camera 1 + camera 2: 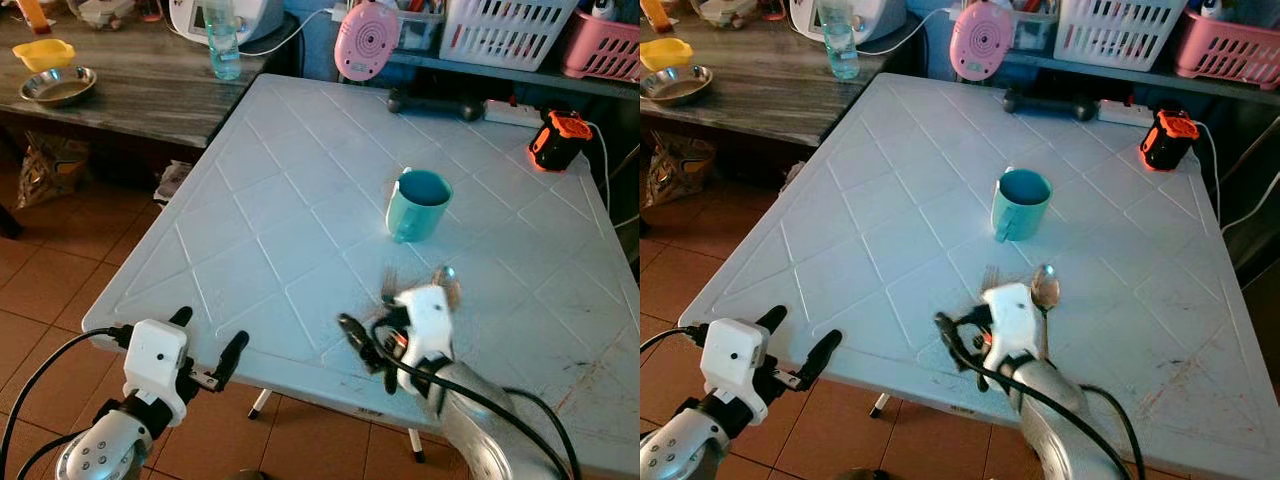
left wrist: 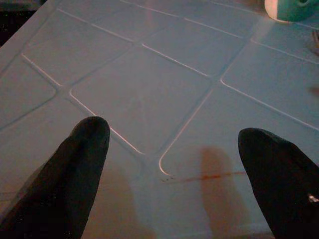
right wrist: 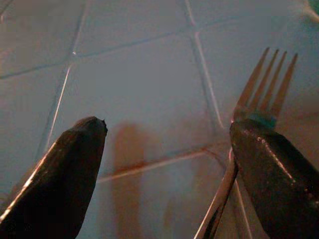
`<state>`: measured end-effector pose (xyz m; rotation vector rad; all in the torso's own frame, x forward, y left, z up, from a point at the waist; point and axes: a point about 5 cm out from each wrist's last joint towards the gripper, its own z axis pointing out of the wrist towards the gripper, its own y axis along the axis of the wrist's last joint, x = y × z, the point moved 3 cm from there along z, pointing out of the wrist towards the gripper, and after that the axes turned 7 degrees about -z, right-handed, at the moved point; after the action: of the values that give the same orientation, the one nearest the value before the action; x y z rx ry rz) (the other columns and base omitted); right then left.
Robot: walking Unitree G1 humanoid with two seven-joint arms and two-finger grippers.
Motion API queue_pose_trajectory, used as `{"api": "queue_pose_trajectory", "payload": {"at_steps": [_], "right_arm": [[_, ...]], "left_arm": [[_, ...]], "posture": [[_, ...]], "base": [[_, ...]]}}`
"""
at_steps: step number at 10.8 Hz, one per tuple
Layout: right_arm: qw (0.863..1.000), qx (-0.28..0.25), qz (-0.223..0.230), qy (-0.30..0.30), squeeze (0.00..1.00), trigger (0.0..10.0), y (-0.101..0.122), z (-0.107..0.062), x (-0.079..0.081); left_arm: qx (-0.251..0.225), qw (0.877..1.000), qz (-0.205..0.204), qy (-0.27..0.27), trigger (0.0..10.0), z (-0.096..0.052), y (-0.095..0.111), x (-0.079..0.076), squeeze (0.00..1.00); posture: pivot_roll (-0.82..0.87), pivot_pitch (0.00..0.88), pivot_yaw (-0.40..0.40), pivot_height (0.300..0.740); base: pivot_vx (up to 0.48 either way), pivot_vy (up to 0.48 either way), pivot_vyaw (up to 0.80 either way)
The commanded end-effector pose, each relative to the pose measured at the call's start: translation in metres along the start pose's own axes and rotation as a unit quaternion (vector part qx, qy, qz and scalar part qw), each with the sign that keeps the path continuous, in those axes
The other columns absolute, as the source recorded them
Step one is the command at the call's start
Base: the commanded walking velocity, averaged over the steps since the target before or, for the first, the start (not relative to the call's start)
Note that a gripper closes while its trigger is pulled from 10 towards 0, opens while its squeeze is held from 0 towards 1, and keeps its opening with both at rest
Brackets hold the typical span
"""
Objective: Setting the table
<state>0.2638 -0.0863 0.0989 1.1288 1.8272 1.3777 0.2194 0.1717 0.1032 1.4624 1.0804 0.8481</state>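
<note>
Table: we see a pale white plastic tabletop (image 1: pixel 300 200) embossed with a diamond grid of raised lines.
Mug: our teal ceramic mug (image 1: pixel 417 204), darker blue-green inside.
Fork: silver metal fork (image 3: pixel 261 92).
Side bench: grey streaked wooden counter (image 1: pixel 150 85).
Floor: terracotta square floor tiles (image 1: pixel 60 260).
Fan: pink round plastic fan (image 1: pixel 366 40).
Basket: white slatted plastic basket (image 1: pixel 505 30).
</note>
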Motion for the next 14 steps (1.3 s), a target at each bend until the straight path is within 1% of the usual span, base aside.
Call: {"api": "queue_pose_trajectory", "payload": {"at_steps": [1,2,3,5,7,9,10,11,12,13,14], "right_arm": [[0.999,0.024,0.001,-0.026,0.0,10.0,-0.009,-0.003,-0.007],[0.999,0.02,0.004,-0.037,0.0,10.0,-0.006,-0.005,-0.011],[0.999,0.021,-0.002,-0.042,0.0,10.0,-0.006,-0.007,-0.013],[0.997,0.03,-0.051,-0.041,0.0,10.0,-0.011,-0.008,-0.015],[0.995,0.033,-0.088,-0.024,0.0,10.0,-0.015,-0.001,-0.018],[0.993,0.031,-0.111,0.006,0.0,10.0,-0.015,0.011,-0.019],[0.992,0.025,-0.12,0.028,0.0,10.0,-0.013,0.019,-0.014],[0.989,0.013,-0.128,0.066,0.0,10.0,-0.011,0.027,-0.004],[0.987,0.004,-0.135,0.086,0.0,10.0,-0.008,0.032,0.002],[0.983,-0.016,-0.147,0.107,0.0,10.0,0.0,0.037,0.008],[0.983,-0.03,-0.153,0.092,0.0,10.0,0.005,0.038,0.005]], "left_arm": [[0.002,1.0,0.002,-0.002,10.0,0.0,0.001,-0.001,0.0],[0.002,1.0,0.002,-0.001,10.0,-0.001,0.001,-0.001,0.0],[0.002,1.0,0.003,-0.002,10.0,-0.001,0.001,-0.002,0.0],[-0.001,1.0,0.003,-0.007,10.0,0.001,0.004,-0.007,0.0],[-0.003,1.0,0.003,-0.007,10.0,0.002,0.006,-0.009,0.0],[0.001,1.0,0.001,-0.008,10.0,0.004,0.003,-0.007,0.0],[0.004,1.0,0.001,-0.008,10.0,0.007,0.001,-0.005,0.0],[0.005,1.0,0.001,-0.007,10.0,0.008,0.0,-0.002,0.0],[0.006,1.0,0.002,-0.005,10.0,0.009,-0.001,0.0,0.0],[0.006,1.0,0.001,-0.003,10.0,0.009,-0.003,0.0,0.0],[0.005,1.0,0.0,-0.003,10.0,0.009,-0.004,0.0,0.0]], "posture": [[0.17,0.104,-0.034,0.74],[0.17,0.104,-0.035,0.74],[0.16,0.103,-0.034,0.74],[0.16,0.105,-0.025,0.74],[0.16,0.111,-0.018,0.74],[0.16,0.117,-0.01,0.74],[0.17,0.121,-0.006,0.74],[0.17,0.122,-0.005,0.74],[0.18,0.122,-0.005,0.74],[0.18,0.122,-0.01,0.74],[0.18,0.121,-0.009,0.74]], "base": [[0.0,0.0,0.0],[0.0,0.0,0.0],[0.0,0.0,0.0],[0.0,0.0,0.0],[0.0,0.0,0.0],[0.0,0.0,0.0],[0.0,0.0,0.0],[0.0,0.0,0.0],[0.0,0.0,0.0],[0.0,0.0,0.0],[0.0,0.0,0.0]]}}
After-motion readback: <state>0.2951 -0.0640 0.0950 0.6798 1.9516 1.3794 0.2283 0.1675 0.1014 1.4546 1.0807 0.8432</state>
